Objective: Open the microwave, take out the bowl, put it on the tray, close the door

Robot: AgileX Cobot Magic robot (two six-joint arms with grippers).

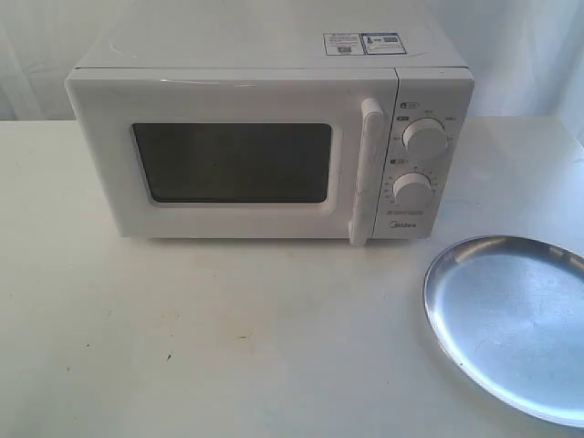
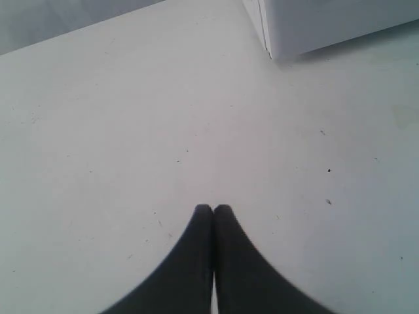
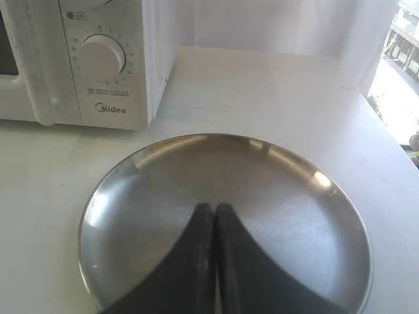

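The white microwave (image 1: 265, 137) stands at the back of the table with its door (image 1: 228, 160) closed, the vertical bar handle (image 1: 370, 169) beside the two dials. Behind the dark window the bowl is hidden. The silver tray (image 1: 511, 319) lies empty at the front right, and the right wrist view shows the tray (image 3: 288, 196) again. My right gripper (image 3: 215, 208) hovers shut above the tray with nothing held. Over bare table, away from a microwave corner (image 2: 308, 26), my left gripper (image 2: 213, 209) is shut and empty. Neither gripper appears in the exterior view.
The white table (image 1: 228, 338) spreads in front of the microwave. Its right edge (image 3: 386, 131) runs past the tray, with a bright window beyond. A white backdrop hangs behind the microwave.
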